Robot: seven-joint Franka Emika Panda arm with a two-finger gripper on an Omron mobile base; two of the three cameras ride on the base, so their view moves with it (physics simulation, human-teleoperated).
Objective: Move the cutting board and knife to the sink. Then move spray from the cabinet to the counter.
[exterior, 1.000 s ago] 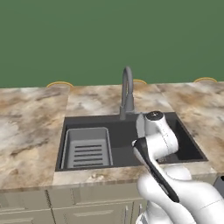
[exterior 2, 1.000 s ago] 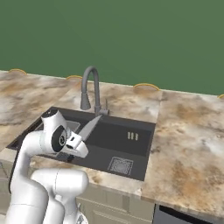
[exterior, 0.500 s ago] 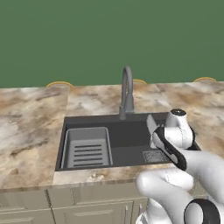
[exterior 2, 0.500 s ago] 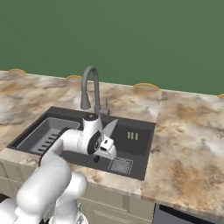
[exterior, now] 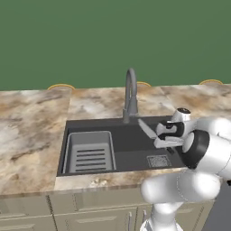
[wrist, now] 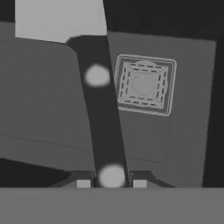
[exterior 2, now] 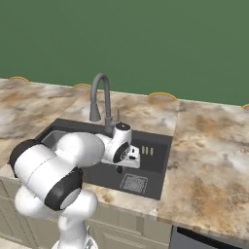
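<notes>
The two-finger gripper [wrist: 111, 183] is clamped narrow on the dark handle of the small slim knife [wrist: 103, 113], the handle running up between the two fingertips [wrist: 83, 183] in the hand view. In the left base view the gripper [exterior: 159, 136] hangs over the right half of the dark grey rectangular sink [exterior: 131, 151], and the knife's thin grey blade [exterior: 146, 128] sticks out from it toward the tall grey faucet [exterior: 130, 92], tilted up and clear of the basin floor. The square drain grate [wrist: 144, 84] lies on the sink floor just beside the handle line. The light grey ribbed basket insert [exterior: 89, 151] fills the sink's left half, well apart from the knife. The beige-brown marbled stone counter [exterior: 31, 131] surrounds the sink; the faucet stands on it at the sink's back edge. In the right base view the gripper [exterior 2: 127, 158] sits low over the sink [exterior 2: 151, 168], near the drain.
</notes>
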